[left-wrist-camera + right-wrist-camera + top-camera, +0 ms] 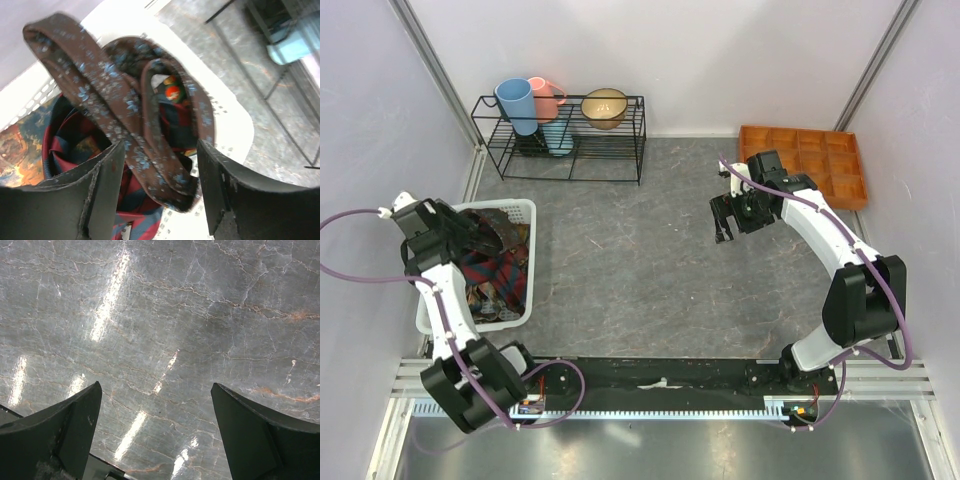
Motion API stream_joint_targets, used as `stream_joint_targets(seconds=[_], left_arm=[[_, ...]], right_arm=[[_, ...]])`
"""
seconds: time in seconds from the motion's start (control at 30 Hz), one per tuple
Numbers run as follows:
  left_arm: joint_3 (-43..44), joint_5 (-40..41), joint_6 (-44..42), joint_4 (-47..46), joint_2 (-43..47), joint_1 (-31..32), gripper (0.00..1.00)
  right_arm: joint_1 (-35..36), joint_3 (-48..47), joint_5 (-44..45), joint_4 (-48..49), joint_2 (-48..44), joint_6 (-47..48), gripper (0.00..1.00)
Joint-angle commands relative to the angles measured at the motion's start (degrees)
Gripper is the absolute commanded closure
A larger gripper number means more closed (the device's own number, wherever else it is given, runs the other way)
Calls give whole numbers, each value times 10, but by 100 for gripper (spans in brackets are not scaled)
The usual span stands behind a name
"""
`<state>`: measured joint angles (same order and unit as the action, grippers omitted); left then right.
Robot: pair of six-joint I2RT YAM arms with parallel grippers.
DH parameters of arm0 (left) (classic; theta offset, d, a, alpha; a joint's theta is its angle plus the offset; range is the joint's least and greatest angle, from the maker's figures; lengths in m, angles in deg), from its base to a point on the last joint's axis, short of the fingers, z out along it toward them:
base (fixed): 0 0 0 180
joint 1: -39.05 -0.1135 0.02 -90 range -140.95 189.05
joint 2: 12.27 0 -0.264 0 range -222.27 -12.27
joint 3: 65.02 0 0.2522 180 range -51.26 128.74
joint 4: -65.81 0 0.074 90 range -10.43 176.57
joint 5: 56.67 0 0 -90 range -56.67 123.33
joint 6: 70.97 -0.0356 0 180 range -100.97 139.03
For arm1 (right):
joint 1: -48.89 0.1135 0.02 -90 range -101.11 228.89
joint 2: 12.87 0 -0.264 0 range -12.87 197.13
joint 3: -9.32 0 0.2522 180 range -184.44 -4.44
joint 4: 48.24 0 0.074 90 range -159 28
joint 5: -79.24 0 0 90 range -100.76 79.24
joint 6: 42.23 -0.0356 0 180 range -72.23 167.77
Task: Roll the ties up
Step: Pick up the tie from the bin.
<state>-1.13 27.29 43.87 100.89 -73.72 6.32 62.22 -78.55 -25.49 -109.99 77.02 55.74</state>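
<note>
Several ties point(498, 268) lie tangled in a white basket point(516, 207) at the left. In the left wrist view a maroon-brown tie point(125, 105) with pale blue specks loops over a red-navy plaid tie point(65, 145), and a gold-brown patterned cloth point(20, 150) lies at the left. My left gripper point(483, 234) is over the basket. Its jaws point(160, 185) stand open on either side of the maroon tie's folded end, not touching it. My right gripper point(726, 224) hovers open and empty over the bare grey table point(165, 330), far from the basket.
A black wire rack point(560, 135) at the back holds a blue cup point(517, 104), a pink cup point(548, 98) and a brown bowl point(605, 107). An orange compartment tray point(810, 165) sits at the back right. Walls close in on both sides.
</note>
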Motion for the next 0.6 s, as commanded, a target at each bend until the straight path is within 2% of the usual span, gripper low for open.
stream_joint_targets(seconds=[0.0,0.33,0.57], left_arm=[[1,33,37,28,-45,-5,35],[-7,38,41,16,-91,-15,31],[-18,3,43,-50,-106,-15,33]], right_arm=[[-1,-26,1,-5,-4,6,2],[-1,-25,3,-5,3,6,2],[-1,-25,3,-9,5,7,2]])
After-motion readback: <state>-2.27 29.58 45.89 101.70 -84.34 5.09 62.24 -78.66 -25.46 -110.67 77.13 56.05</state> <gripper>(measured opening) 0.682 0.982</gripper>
